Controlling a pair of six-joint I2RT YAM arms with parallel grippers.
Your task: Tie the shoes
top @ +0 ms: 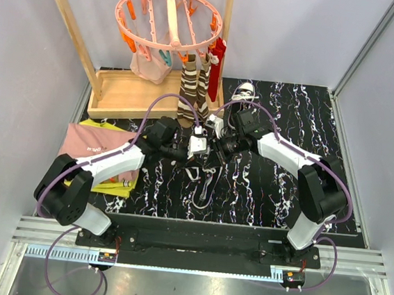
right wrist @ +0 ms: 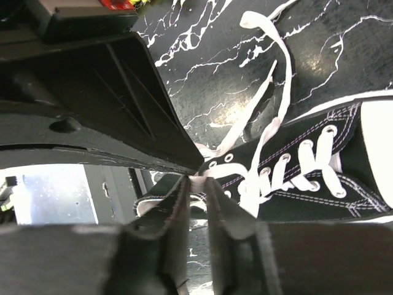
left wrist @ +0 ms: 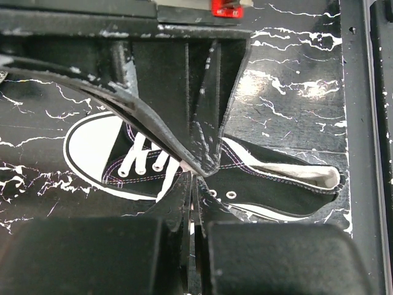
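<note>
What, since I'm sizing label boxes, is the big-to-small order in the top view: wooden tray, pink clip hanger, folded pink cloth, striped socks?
1. wooden tray and pink clip hanger: about alike; the hanger hangs nearer the camera, so they are left unranked.
2. folded pink cloth, partly hidden.
3. striped socks.

A: Back left on the black, white-veined marble-look tabletop (top: 305, 116)?
B: Pale wooden drying frame with a shallow tray base (top: 125, 95). Hanging between its posts, a round salmon-pink plastic peg hanger (top: 169, 16) with orange and teal pegs.
A: And clipped under that?
B: Pair of brown-and-cream striped socks (top: 188, 91), dangling down by the tray's right end. Just right of them a red cloth item (top: 217, 59) – to their left a pale pink garment (top: 149, 66).
A: Left edge of the table?
B: Folded dusty-pink cloth (top: 89, 144), lying over a yellow one (top: 109, 188).
</note>
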